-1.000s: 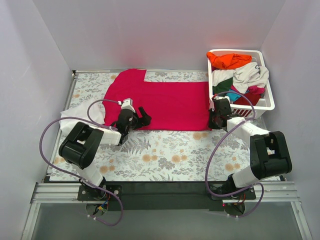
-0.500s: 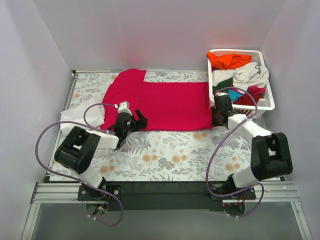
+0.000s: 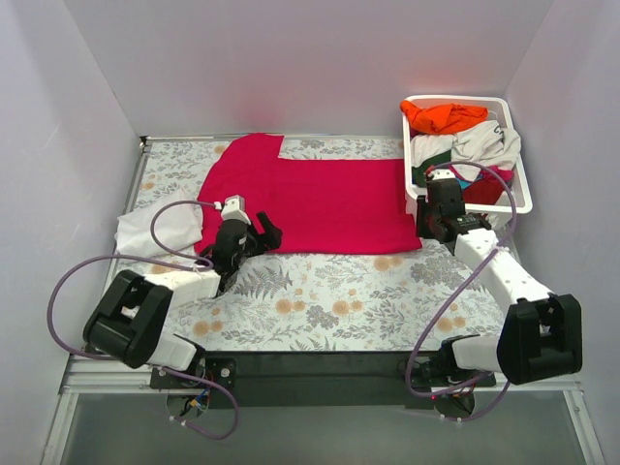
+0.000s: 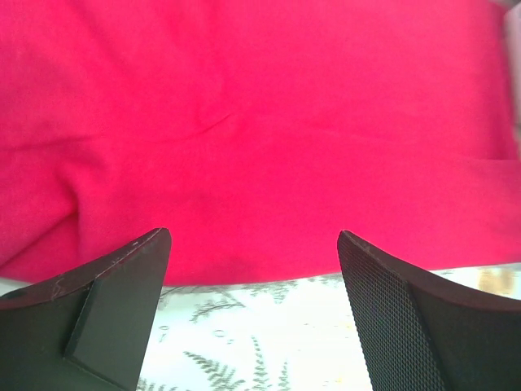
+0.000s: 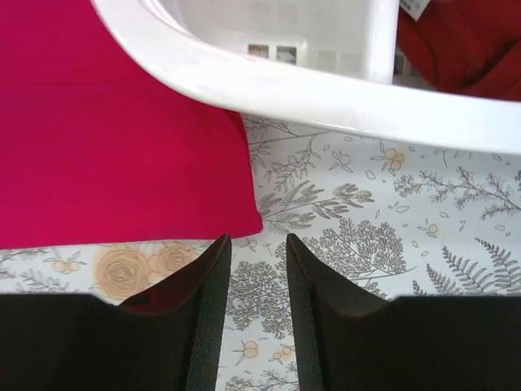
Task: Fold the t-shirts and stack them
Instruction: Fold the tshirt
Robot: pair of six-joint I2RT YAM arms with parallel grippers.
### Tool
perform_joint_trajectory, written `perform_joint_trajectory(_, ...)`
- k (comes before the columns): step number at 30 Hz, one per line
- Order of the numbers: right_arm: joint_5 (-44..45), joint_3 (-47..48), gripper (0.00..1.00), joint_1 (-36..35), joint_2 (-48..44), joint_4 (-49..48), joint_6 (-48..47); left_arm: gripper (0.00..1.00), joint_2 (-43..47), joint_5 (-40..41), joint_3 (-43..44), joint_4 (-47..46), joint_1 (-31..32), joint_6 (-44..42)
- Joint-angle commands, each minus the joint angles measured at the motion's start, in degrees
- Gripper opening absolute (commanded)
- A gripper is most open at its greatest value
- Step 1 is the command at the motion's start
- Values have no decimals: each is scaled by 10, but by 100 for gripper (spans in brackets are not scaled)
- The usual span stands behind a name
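Floral table [image 3: 329, 300] bears crimson shirt [image 3: 310, 203], white shirt [image 3: 155, 231], basket [image 3: 455, 98].

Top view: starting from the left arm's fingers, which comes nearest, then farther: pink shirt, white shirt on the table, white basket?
1. Pink shirt, just ahead of the left fingers.
2. White shirt, on their left.
3. Basket, far right corner.

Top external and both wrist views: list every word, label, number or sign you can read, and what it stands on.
No readable text in any view.
Small dark mark on the white shirt in the basket: too small to read.
The white tag at the right wrist view's top edge: blurred, unreadable.
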State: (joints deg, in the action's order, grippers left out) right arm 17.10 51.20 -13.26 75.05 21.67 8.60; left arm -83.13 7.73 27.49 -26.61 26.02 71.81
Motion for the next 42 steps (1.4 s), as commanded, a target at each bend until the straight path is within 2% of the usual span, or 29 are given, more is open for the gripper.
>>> perform_joint_trajectory(1, -67, 25, 31, -9, -26, -16, 2, 77, 67, 8, 25, 16, 7, -18)
perform_joint_trajectory(4, -95, 28, 33, -28, -3, -35, 5, 77, 67, 11, 52, 25, 7, -27)
perform_joint_trajectory(14, -136, 87, 34, -76, 150, -95, 19, 77, -54, -8, 88, 1, 7, -18)
perform_joint_trajectory(24, -130, 85, 34, -79, 242, -112, 20, 77, -98, -6, 52, -4, 7, 7)
perform_joint_trajectory(33, -141, 20, 34, -79, 223, -88, 34, 77, -66, -32, -29, -2, 19, 66)
perform_joint_trajectory(42, -167, -50, 36, -79, 158, -66, 55, 76, -7, -10, -92, 38, 71, 124)
